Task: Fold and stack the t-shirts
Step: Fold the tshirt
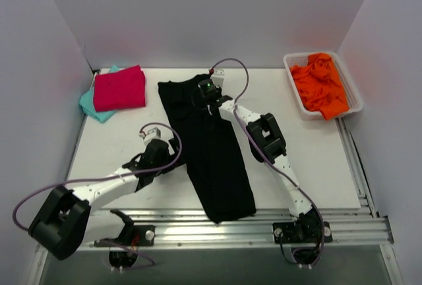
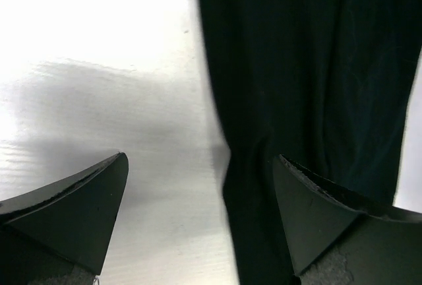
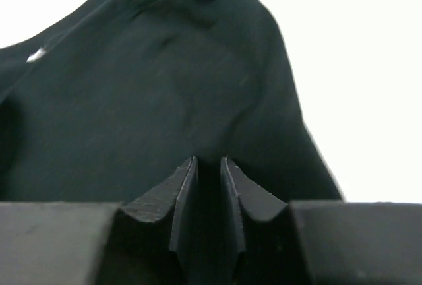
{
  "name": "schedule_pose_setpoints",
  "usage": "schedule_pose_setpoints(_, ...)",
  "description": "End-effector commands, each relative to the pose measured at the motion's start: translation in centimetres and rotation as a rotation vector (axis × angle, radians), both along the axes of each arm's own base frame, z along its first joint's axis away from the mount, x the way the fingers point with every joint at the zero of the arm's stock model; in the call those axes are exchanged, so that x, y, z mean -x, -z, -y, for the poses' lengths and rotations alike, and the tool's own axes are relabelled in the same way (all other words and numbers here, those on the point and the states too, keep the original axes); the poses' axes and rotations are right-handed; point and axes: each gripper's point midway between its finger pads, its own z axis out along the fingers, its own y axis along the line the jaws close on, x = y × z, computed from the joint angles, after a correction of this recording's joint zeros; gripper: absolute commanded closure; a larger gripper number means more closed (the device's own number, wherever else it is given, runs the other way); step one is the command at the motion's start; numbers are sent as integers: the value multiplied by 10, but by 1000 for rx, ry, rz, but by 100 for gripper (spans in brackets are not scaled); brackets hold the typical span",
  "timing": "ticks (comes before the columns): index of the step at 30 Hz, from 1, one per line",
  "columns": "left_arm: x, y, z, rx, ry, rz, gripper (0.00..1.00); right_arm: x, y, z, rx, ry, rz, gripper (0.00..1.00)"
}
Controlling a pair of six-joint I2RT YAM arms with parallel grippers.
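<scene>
A black t-shirt lies as a long narrow strip down the middle of the white table. My right gripper is at its far end, shut on a fold of the black cloth, with the fingers nearly together in the right wrist view. A small pale mark shows on the cloth. My left gripper is open at the shirt's left edge. In the left wrist view the shirt's edge lies between the fingers. A folded magenta-pink shirt lies on a teal shirt at the back left.
A white basket holding orange cloth stands at the back right. White walls close in the table on the left, back and right. A metal rail runs along the near edge by the arm bases.
</scene>
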Motion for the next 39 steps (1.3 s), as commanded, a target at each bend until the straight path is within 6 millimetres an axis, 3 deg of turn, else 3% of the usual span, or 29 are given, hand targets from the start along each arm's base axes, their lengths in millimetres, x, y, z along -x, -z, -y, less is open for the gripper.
schedule_pose_setpoints(1,-20,-34,15,84,17,119,0,-27,-8,13,-2,-18,-11,84)
schedule_pose_setpoints(4,-20,-37,4,62,-8,138,0,-39,15,46,-8,33,-57,84)
schedule_pose_setpoints(7,-18,-37,-6,45,-25,150,0,-47,18,103,-16,189,-68,86)
schedule_pose_setpoints(8,-18,-37,-7,41,-25,152,0,-37,37,122,-5,236,-105,86)
schedule_pose_setpoints(9,-17,-37,-9,36,-25,152,0,-41,26,146,-29,290,-89,86)
schedule_pose_setpoints(12,-19,-35,-10,21,-26,148,0,-35,36,180,-56,389,-110,87)
schedule_pose_setpoints(13,-21,-35,-9,20,-27,147,5,-37,35,183,-61,398,-108,87)
schedule_pose_setpoints(16,-25,-31,-7,16,-23,133,7,-36,37,190,-39,436,-119,88)
schedule_pose_setpoints(19,-26,-30,-2,31,-16,126,8,-41,35,177,-63,383,-99,87)
schedule_pose_setpoints(22,-30,-32,-2,42,-27,144,8,-48,15,160,-92,307,-28,76)
schedule_pose_setpoints(23,-32,-32,0,45,-27,151,8,-58,-13,152,-113,262,52,71)
schedule_pose_setpoints(24,-33,-34,0,47,-29,158,8,-55,-13,148,-121,232,54,57)
schedule_pose_setpoints(26,-38,-37,1,56,-41,177,8,-57,-48,138,-133,192,122,34)
schedule_pose_setpoints(28,-43,-40,-1,53,-64,204,7,-57,-72,133,-138,172,154,25)
schedule_pose_setpoints(29,-45,-43,-2,60,-73,226,5,-53,-101,126,-145,157,195,24)
schedule_pose_setpoints(31,-49,-47,-6,46,-99,248,3,-42,-126,126,-107,162,234,21)
schedule_pose_setpoints(32,-50,-49,-9,46,-113,256,3,-29,-166,116,-117,151,288,21)
schedule_pose_setpoints(33,-50,-51,-9,49,-116,262,1,-18,-179,115,-101,158,306,21)
schedule_pose_setpoints(34,-48,-52,-6,57,-100,261,2,0,-175,130,-44,248,301,20)
schedule_pose_setpoints(35,-44,-58,-2,74,-78,269,2,23,-215,137,-57,298,360,19)
schedule_pose_setpoints(36,-41,-62,4,92,-49,275,2,47,-221,128,-54,323,370,19)
schedule_pose_setpoints(37,-28,-69,18,119,11,280,2,85,-228,153,-13,423,381,18)
schedule_pose_setpoints(38,-19,-69,23,121,34,270,2,107,-229,158,-12,458,382,18)
schedule_pose_setpoints(39,-9,-70,29,124,55,265,2,135,-226,149,-24,454,375,18)
